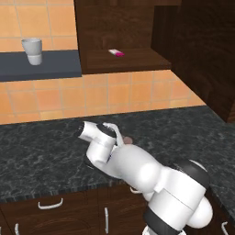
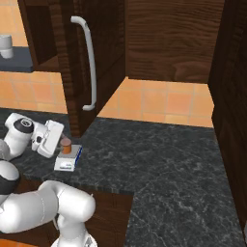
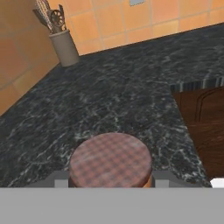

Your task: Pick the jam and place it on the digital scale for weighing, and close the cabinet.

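The jam (image 2: 66,144), an orange jar with a brown checked lid, stands upright on the digital scale (image 2: 68,159) near the counter's front edge. In the hand view its lid (image 3: 111,160) is close at the bottom, with my gripper's grey fingers (image 3: 162,178) showing on either side. In the left base view a sliver of the lid (image 1: 129,139) peeks past my wrist. My gripper (image 2: 59,138) reaches the jar from the left; its fingers show in the hand view. The dark cabinet door (image 2: 103,58) with its silver bar handle (image 2: 89,67) stands open above the scale.
A pink-and-white packet (image 1: 116,53) lies on the open cabinet's shelf (image 1: 124,62). A grey-white cup (image 1: 32,50) sits on a dark ledge to the left. A utensil holder (image 3: 64,46) stands at the tiled wall. Drawers with curved handles (image 1: 50,204) run below the counter.
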Motion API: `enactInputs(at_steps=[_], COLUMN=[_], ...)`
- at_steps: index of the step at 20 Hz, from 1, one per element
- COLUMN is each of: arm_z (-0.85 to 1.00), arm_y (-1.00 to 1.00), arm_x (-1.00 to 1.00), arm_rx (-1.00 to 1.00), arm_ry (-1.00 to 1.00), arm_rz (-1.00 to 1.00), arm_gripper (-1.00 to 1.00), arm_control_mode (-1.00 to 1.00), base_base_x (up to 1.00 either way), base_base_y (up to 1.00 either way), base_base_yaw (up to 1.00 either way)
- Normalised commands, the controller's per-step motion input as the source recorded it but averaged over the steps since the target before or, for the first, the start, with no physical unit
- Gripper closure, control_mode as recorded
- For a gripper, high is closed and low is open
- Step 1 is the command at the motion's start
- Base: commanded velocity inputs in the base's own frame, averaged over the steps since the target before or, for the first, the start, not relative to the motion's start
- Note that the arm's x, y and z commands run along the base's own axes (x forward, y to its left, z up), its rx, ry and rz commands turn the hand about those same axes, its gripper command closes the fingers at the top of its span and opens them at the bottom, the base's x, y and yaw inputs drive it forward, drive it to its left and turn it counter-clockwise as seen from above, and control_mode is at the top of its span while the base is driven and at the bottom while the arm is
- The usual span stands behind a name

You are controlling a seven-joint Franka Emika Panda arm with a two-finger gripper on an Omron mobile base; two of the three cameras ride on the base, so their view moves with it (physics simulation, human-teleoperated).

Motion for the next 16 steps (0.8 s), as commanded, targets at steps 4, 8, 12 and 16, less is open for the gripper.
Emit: enactInputs(at_steps=[4, 8, 12, 16], arm_z=[-0.26, -0.18, -0.08, -0.12], arm_y=[0.05, 0.07, 0.25, 0.2], arm_x=[0.17, 0.17, 0.24, 0.21], arm_rx=[-0.02, -0.01, -0.03, -0.03], arm_ry=[0.0, 0.0, 0.0, 0.0], arm_rz=[0.0, -0.01, -0.06, -0.08], arm_gripper=[1.0, 1.0, 1.0, 1.0], arm_control_mode=[-1.0, -1.0, -1.0, -1.0], base_base_x=[0.0, 0.0, 0.0, 0.0], base_base_y=[0.0, 0.0, 0.0, 0.0], base_base_yaw=[0.0, 0.0, 0.0, 0.0])
